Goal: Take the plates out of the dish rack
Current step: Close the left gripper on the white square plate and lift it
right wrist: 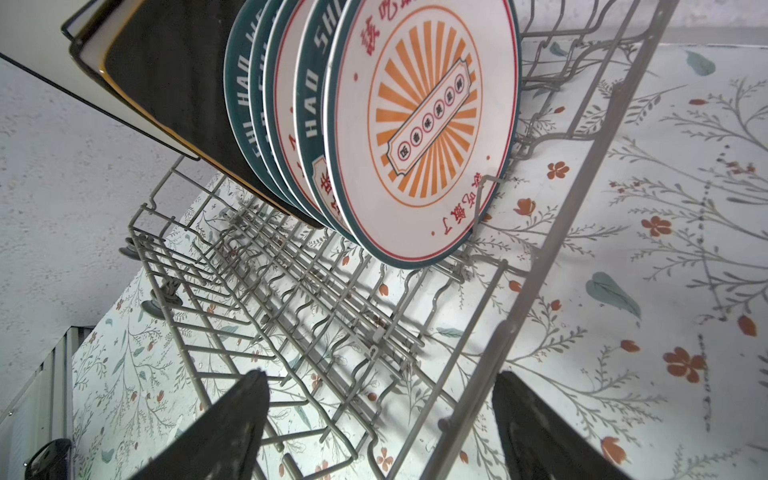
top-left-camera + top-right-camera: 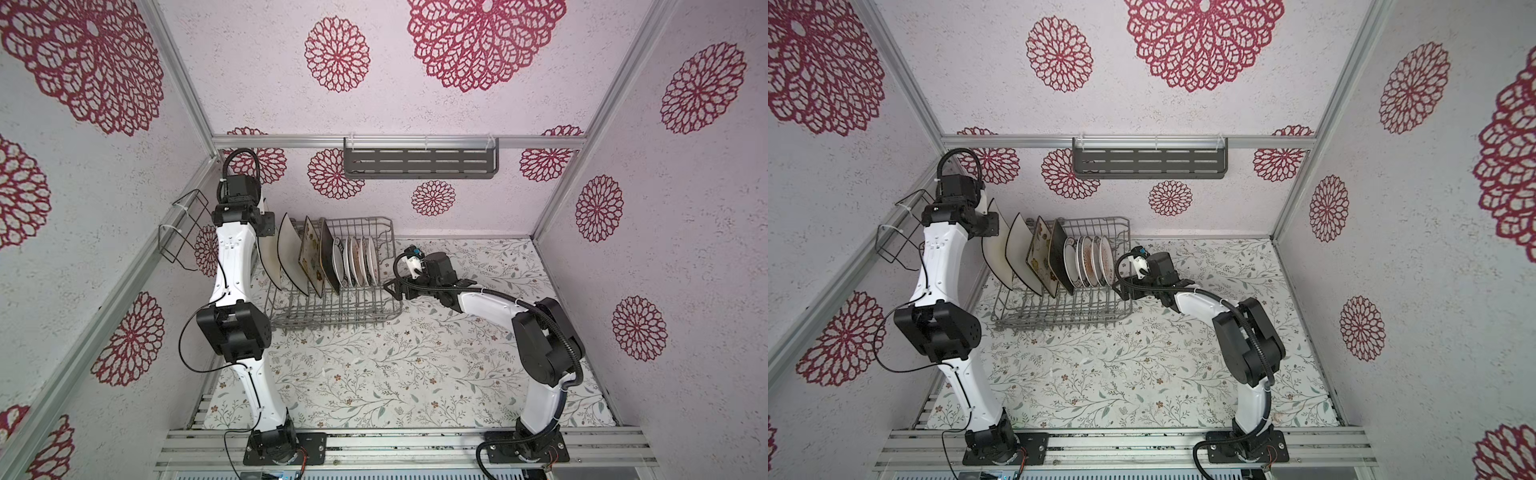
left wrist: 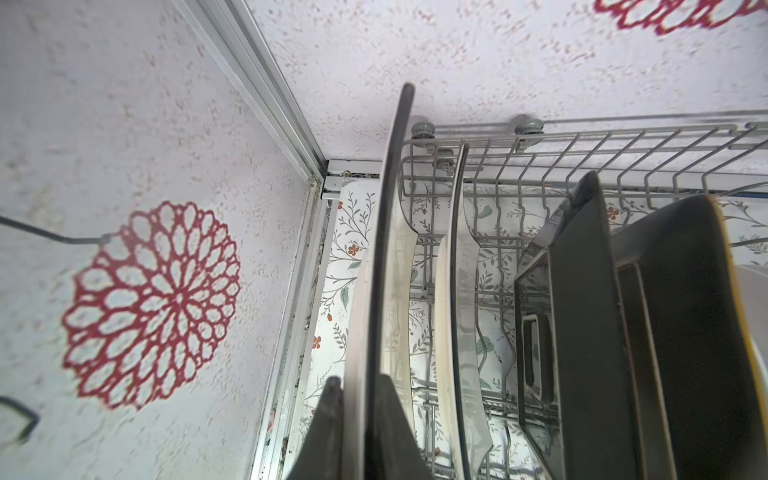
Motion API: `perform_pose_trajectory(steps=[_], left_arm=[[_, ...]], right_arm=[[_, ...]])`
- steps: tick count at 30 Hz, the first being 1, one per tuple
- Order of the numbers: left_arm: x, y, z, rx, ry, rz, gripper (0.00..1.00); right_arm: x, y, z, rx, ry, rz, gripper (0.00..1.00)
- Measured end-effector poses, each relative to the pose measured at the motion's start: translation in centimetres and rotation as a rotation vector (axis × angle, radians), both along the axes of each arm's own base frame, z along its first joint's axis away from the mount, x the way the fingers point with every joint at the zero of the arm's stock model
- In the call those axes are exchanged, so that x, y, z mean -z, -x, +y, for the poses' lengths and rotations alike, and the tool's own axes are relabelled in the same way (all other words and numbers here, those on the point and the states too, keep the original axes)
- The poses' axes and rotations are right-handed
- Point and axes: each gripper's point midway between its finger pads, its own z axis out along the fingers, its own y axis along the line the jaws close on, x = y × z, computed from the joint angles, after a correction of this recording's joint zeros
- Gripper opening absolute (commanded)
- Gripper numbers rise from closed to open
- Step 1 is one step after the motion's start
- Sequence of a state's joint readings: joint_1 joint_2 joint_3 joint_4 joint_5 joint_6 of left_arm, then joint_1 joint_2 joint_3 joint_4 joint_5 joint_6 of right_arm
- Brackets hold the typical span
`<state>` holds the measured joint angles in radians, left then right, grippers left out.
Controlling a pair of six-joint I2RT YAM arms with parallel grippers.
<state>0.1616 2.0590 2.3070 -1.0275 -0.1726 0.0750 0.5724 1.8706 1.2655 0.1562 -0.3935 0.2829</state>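
Worktop [image 2: 374, 374] carries the dish rack [image 2: 332, 311] at back-left. Right pincer [image 2: 395, 289] has jaws spread wide and holds nothing, just beside the rack's right wall, near the small round plates [image 2: 357, 262]. Farther back, left pincer [image 3: 359, 380] is clamped on the upper rim of the end black-rimmed plate [image 3: 390, 208]; its lower edge is hidden, seating unclear. Risk: the thin rim grip lets the plate pivot, slip, or knock the neighbouring plate [image 3: 457, 249]. A lower edge snagging on the tines would drag the rack.
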Motion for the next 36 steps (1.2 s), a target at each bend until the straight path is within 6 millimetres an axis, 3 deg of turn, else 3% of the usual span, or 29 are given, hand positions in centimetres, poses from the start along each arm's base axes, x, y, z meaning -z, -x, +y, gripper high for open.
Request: perform_pose_trajectory(steps=[7, 18, 26, 36], left_arm=[[-3.1, 1.8, -0.5, 0.001, -0.01, -0.043, 0.0], [-11.9, 6.8, -2.9, 0.026, -0.034, -0.211, 0.0], [-13.9, 9.1, -7.8, 0.119, -0.034, -0.238, 0.0], [-15.6, 12.3, -13.4, 0.244, 0.035, -0.279, 0.0]], right_arm=[[-0.6, 0.2, -0.1, 0.004, -0.011, -0.006, 0.87], [-2.9, 0.3, -0.3, 0.012, -0.043, -0.046, 0.87], [-3.0, 1.1, -1.1, 0.025, -0.034, -0.046, 0.88], [-6.0, 1.8, -2.1, 0.052, -0.055, -0.104, 0.89]])
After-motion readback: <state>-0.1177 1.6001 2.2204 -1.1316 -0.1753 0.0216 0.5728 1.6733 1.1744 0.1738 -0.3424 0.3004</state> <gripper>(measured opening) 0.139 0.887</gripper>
